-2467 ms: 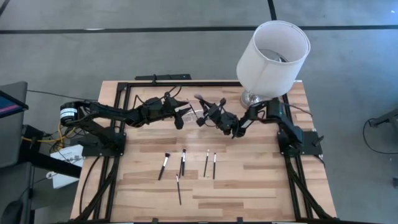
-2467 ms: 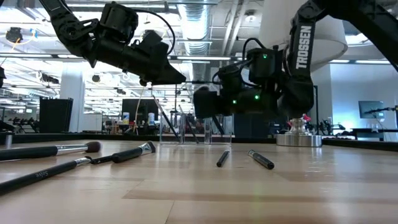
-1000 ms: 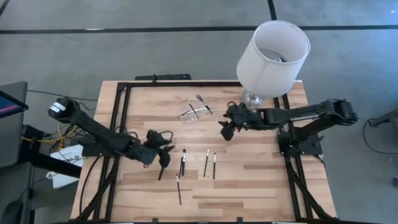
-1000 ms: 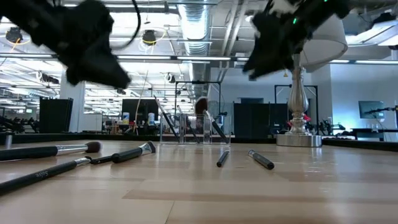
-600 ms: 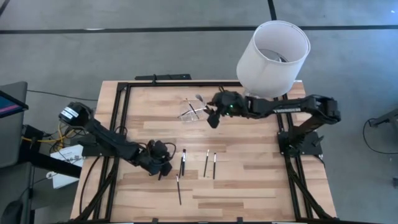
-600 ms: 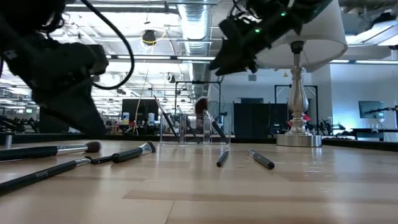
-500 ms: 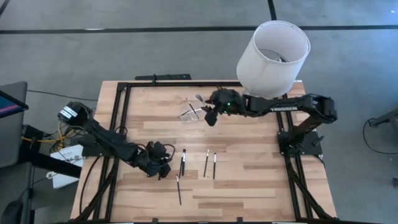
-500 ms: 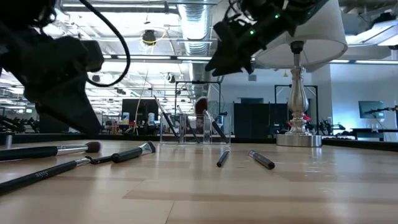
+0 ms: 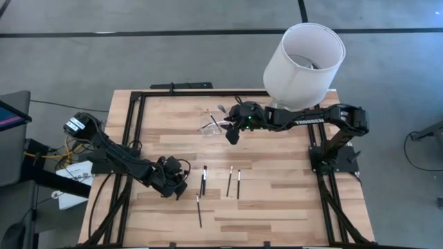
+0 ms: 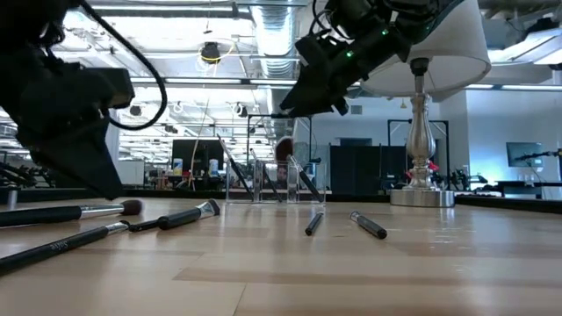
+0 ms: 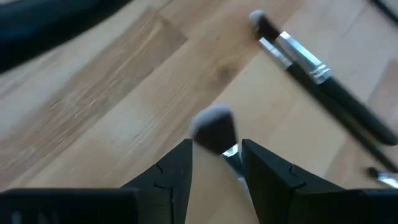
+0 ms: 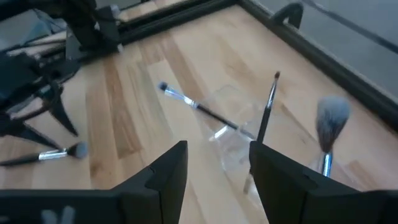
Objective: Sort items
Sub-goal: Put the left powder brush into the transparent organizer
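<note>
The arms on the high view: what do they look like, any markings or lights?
Both are black, slim, jointed arms. The right arm carries white lettering along its forearm and a green light near the wrist. The left arm trails black cables and has a white-labelled round joint at its base.

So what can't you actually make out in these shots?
- High view: the left gripper covers the brush under it; the left wrist view shows the fluffy head between open fingers, handle hidden.
- High view: the clear container is too small to count its brushes.
- Low view: the right gripper is a dark silhouette.
- Right wrist view: brush handles in the container are hard to trace through the clear plastic.
</note>
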`<state>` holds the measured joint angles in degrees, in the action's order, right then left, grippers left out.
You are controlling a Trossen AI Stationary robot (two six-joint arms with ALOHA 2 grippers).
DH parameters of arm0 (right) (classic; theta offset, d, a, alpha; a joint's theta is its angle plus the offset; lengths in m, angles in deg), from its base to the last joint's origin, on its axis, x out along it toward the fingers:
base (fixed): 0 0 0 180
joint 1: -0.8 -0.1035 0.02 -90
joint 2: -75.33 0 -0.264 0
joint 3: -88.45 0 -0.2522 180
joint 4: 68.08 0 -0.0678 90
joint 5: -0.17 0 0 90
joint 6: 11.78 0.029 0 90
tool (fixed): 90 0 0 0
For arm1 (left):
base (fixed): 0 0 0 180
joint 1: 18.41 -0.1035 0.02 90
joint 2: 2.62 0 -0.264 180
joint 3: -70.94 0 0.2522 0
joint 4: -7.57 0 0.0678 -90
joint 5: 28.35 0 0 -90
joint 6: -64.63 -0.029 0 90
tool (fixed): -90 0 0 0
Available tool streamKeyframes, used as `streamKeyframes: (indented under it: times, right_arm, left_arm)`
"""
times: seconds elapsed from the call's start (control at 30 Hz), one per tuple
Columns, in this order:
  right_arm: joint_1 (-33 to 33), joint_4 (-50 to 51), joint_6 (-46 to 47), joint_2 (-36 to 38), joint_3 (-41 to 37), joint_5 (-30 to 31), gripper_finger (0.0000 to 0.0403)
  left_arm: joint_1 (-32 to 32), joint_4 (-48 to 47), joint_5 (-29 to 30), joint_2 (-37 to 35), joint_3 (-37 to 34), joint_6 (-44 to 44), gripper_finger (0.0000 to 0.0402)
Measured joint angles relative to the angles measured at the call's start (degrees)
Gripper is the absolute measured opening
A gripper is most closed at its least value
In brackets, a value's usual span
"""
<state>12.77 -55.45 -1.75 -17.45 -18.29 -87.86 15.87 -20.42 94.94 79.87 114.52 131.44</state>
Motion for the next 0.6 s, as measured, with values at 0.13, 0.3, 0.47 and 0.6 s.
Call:
streamKeyframes:
  times: [0.13,0.3,0.47,0.6]
  right_arm:
    - [-0.5,0.0,0.0,-0.1,0.0,-0.6,0.0159]
    - [-1.1,0.9,0.0,-0.3,0.0,-0.6,0.0155]
    - [-1.4,0.7,0.0,-0.3,0.0,-0.6,0.0152]
    - [-1.5,0.7,0.0,-0.3,0.0,-0.7,0.0153]
  left_arm:
    - [0.0,1.5,0.1,1.6,0.0,2.3,0.0135]
    - [0.1,5.6,0.4,5.1,0.0,2.6,0.0135]
    - [0.2,7.1,2.6,8.5,0.2,3.2,0.0135]
    - [0.3,7.6,5.4,9.3,0.1,3.2,0.0118]
